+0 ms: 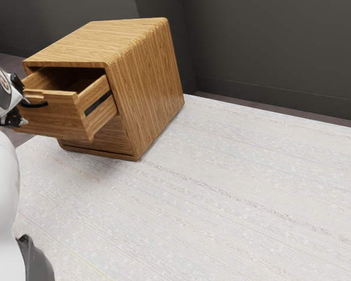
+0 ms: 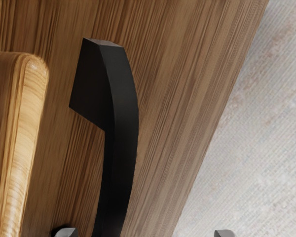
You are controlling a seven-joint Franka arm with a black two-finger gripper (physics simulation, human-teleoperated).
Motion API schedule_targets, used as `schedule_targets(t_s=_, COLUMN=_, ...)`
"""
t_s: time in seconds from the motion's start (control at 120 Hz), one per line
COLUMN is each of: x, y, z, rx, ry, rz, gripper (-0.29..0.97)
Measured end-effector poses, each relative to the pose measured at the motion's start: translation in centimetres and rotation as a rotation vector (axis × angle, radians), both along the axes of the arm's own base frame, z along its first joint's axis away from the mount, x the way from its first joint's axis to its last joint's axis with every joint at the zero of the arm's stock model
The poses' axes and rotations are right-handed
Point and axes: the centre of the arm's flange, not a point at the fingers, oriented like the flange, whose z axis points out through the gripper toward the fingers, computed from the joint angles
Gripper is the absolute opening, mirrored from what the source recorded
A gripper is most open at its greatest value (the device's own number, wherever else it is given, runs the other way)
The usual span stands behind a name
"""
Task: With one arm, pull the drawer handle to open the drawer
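A light wooden cabinet (image 1: 146,76) stands on the pale floor, and its top drawer (image 1: 67,111) is pulled out toward the exterior view's left, with its inside showing. The drawer's front carries a black curved handle (image 1: 37,105). My gripper (image 1: 19,112) is at that handle, at the exterior view's left edge. In the wrist view the handle (image 2: 113,128) runs down the drawer front (image 2: 187,98) and passes between my two fingertips (image 2: 64,231), closer to one of them. The fingers stand wide apart, so the gripper is open around the handle.
A lower drawer (image 1: 108,140) in the cabinet sits shut. Pale grey floor (image 1: 234,193) spreads to the exterior view's right, bounded by dark walls (image 1: 269,47) behind. My white arm (image 1: 0,193) fills the lower left corner.
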Motion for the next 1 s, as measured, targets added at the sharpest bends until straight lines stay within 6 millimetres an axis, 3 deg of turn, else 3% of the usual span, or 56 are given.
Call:
schedule_targets(t_s=0.258, x=-0.2, y=-2.1, z=-0.3, rx=-0.006, ry=-0.024, rz=-0.027, gripper=0.19)
schedule_targets(t_s=0.408, x=-1.0, y=-2.4, z=-0.8, rx=-0.015, ry=-0.029, rz=-0.02, gripper=0.3)
schedule_targets(t_s=0.633, x=-3.4, y=-3.7, z=-1.2, rx=-0.027, ry=-0.07, rz=-0.012, gripper=0.17)
schedule_targets(t_s=0.725, x=-4.1, y=-3.8, z=-1.3, rx=-0.024, ry=-0.072, rz=-0.008, gripper=0.21)
schedule_targets(t_s=1.0, x=-5.2, y=-3.2, z=-0.1, rx=-0.003, ry=-0.084, rz=0.006, gripper=0.1)
